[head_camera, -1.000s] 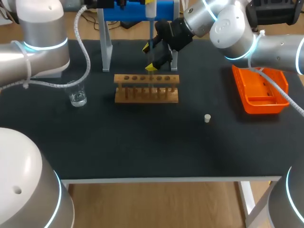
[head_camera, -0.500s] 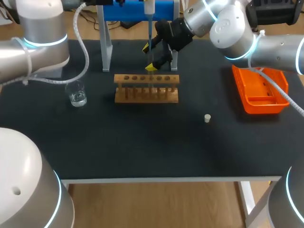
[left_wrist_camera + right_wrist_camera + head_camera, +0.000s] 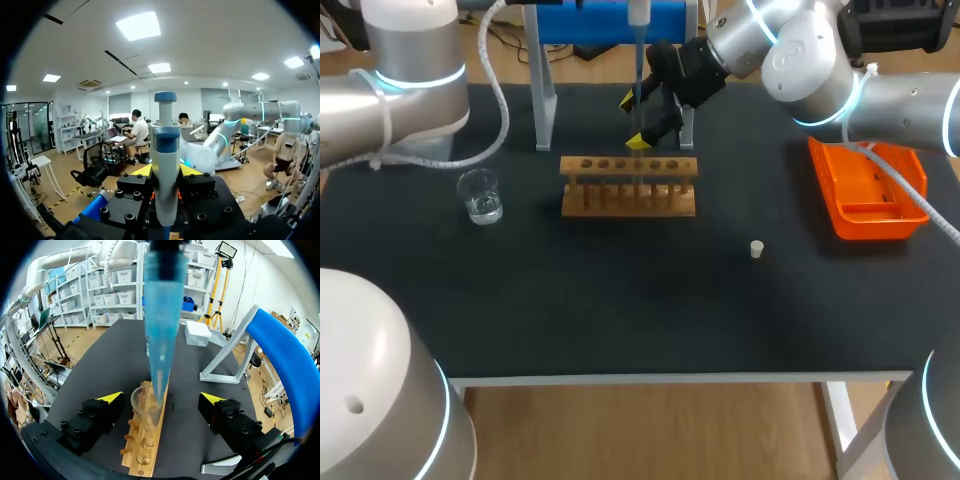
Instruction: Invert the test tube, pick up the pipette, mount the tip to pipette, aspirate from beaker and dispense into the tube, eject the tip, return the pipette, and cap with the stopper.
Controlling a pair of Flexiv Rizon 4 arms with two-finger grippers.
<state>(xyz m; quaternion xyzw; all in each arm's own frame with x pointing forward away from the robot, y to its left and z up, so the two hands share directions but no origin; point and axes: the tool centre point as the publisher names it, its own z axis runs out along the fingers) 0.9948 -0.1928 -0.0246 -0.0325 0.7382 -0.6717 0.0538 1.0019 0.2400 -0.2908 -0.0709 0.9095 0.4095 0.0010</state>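
My left gripper (image 3: 166, 172) is shut on the white pipette (image 3: 165, 165) with a blue cap, held upright. In the head view the pipette (image 3: 638, 12) hangs above the wooden rack (image 3: 628, 187), its long blue tip (image 3: 638, 75) pointing down. In the right wrist view that tip (image 3: 162, 315) reaches into the mouth of the glass test tube (image 3: 146, 409) standing in the rack (image 3: 150, 450). My right gripper (image 3: 161, 398) stands open on either side of the tube, touching nothing. The beaker (image 3: 480, 195) with water stands left of the rack. The small white stopper (image 3: 756, 249) lies right of it.
An orange tray (image 3: 868, 188) sits at the right edge of the black table. The blue pipette stand (image 3: 610, 22) with grey legs rises behind the rack. My right gripper (image 3: 642, 120) hovers just behind the rack.
My left arm has shifted slightly, keeping the pipette at about the same height. The right arm, rack, beaker and stopper have not moved.
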